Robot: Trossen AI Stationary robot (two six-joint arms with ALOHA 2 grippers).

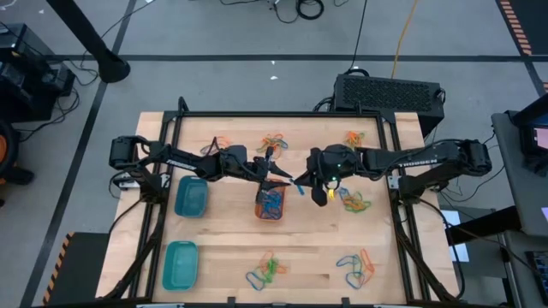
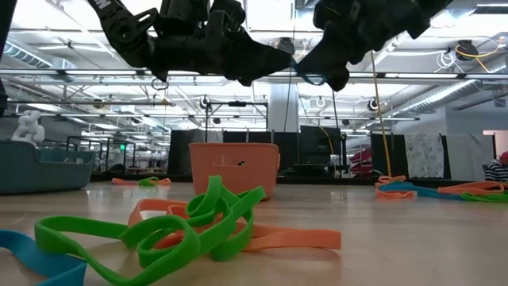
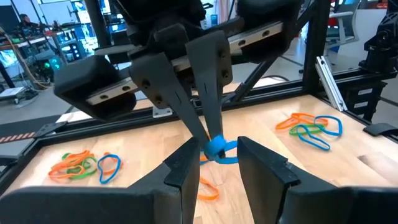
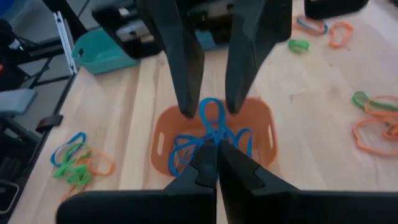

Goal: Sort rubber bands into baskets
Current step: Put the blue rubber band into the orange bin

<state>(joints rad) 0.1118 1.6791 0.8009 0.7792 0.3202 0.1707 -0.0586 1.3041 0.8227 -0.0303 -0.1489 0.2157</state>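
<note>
Over the orange basket [image 1: 270, 205], which holds blue rubber bands [image 4: 186, 146], my two grippers meet tip to tip. My right gripper [image 4: 216, 158] is shut on a blue rubber band [image 3: 216, 148]. My left gripper [image 3: 217, 169] is open and level. Its fingers [image 4: 183, 74] stand on either side of that band's loop, and I see no touch. Two teal baskets [image 1: 191, 197] [image 1: 180, 263] sit on the table's left side. Mixed orange, green and blue rubber bands lie in heaps on the wood. My right gripper pinches the blue band between its two fingertips at a bunched part [image 3: 215, 147], slanting down from the table's right. A loop of it [image 4: 211, 112] sticks out past the fingertips between the left fingers. The band is clear of the table, above the orange basket.
Heaps of bands lie at the far edge [image 1: 274, 139] [image 1: 354, 137], right of centre [image 1: 353, 202] and near the front [image 1: 267, 269] [image 1: 355, 267]. Black frame rails [image 1: 394, 197] border the table. A green and orange tangle [image 2: 190, 230] lies close to the low camera.
</note>
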